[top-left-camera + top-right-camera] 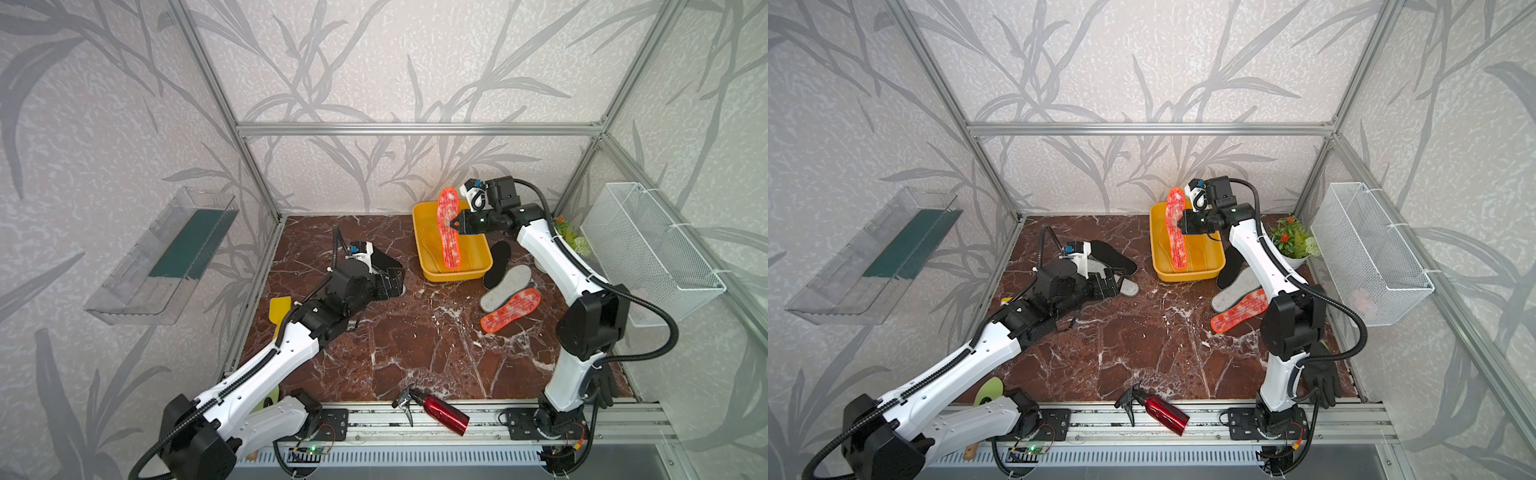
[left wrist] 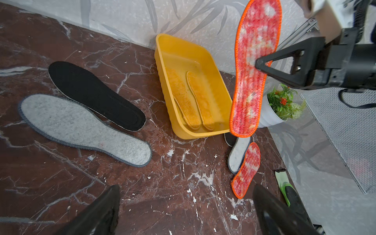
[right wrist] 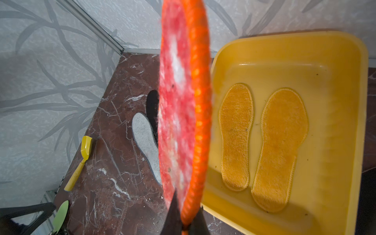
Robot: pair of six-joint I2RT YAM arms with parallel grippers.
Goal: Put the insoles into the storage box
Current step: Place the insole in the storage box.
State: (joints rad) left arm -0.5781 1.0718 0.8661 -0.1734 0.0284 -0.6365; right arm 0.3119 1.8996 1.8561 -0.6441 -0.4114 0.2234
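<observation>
Red-orange insole (image 1: 450, 247) clamped edgewise in right gripper (image 1: 454, 222).

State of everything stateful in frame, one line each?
Right gripper, shut on held red insole.
Held red insole, in the air over box.
Left gripper, open, empty.
Box, upright, holds two yellow insoles.
Yellow insoles, flat, side by side.
Other red insole, flat, outside box.
Grey insoles, both flat, outside box.
Black insoles, both flat, outside box.
Spray bottle, on its side.
</observation>
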